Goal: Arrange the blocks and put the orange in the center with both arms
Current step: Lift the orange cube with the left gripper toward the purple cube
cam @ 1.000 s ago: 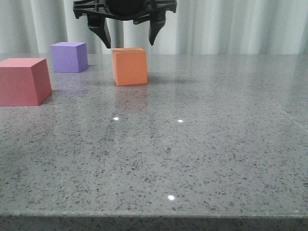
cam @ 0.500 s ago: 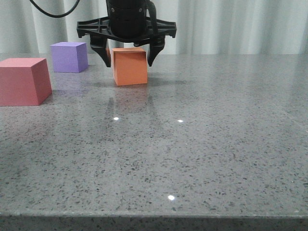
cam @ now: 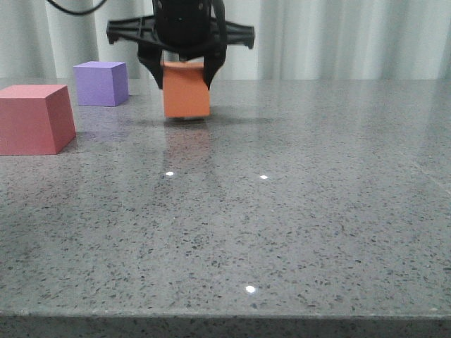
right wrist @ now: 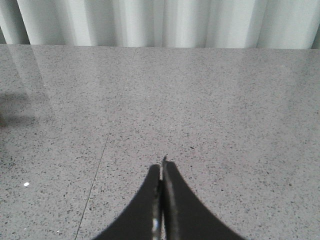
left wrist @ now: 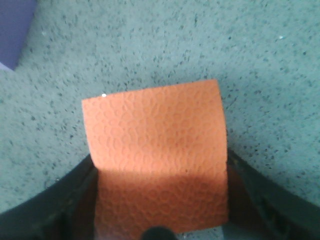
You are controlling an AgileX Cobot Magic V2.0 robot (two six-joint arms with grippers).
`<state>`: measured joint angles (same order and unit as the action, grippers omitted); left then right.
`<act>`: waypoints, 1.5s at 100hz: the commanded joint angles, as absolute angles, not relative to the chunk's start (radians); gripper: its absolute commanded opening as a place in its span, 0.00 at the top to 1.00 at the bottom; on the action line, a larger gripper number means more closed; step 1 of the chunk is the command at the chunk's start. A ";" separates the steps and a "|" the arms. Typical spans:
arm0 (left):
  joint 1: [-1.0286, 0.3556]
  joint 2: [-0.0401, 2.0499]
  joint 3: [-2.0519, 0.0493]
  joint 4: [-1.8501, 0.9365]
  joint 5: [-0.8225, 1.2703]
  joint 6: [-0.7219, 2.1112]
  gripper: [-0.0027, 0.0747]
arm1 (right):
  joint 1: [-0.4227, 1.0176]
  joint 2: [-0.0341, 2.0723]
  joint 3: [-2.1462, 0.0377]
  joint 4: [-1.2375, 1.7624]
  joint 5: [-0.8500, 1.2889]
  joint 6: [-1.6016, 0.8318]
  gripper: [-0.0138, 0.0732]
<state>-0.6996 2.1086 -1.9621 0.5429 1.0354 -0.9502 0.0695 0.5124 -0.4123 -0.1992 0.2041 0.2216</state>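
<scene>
Left tool [cam: 184, 72]: clenched on the orange cube [cam: 187, 90], one finger at each side face, as confirmed in the left wrist view, where the cube [left wrist: 157, 160] fills the gap between the dark fingers [left wrist: 60, 200]. The cube is seen toward the far edge of the worktop [cam: 296, 211], left of the midline. Its lower edge appears to sit a shade clear of the surface, with a thin shadow under it; whether it is truly lifted cannot be told for certain.

Key relation: the orange cube is directly under and inside the left tool, so no approach is needed. A cube has no long axis; the faces are squared to the fingers. The left arm is judged the nearer and the one in charge of this piece.

Right tool [right wrist: 161, 200]: fingers pressed together on nothing, held over bare worktop, well apart from all three blocks; not visible in the front view.

Surroundings: purple cube [cam: 101, 83] near the far-left corner, well clear of the orange one; a corner of it is also caught in the left wrist view [left wrist: 15, 30]. Pinkish-red cube [cam: 35, 118] at the left edge, nearer than the purple.

Obstruction: none is seen between the held cube and the open middle of the worktop. A carry leftward would be judged to pass close to the purple cube.
</scene>
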 commanded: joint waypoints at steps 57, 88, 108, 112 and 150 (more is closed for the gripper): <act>-0.553 1.652 -1.791 0.382 0.880 -0.455 0.75 | 0.064 0.524 -0.438 -0.213 0.121 0.215 0.92; -0.361 1.552 -1.517 0.203 0.683 -0.281 0.75 | 0.064 0.524 -0.438 -0.213 0.121 0.215 0.92; -0.328 1.552 -1.416 0.198 0.550 -0.269 0.75 | 0.064 0.524 -0.438 -0.213 0.121 0.215 0.92; -0.321 1.552 -1.403 0.200 0.532 -0.269 0.75 | 0.064 0.524 -0.438 -0.213 0.121 0.215 0.92; -0.313 1.626 -1.388 0.218 0.489 -0.269 0.75 | 0.064 0.524 -0.438 -0.213 0.121 0.215 0.92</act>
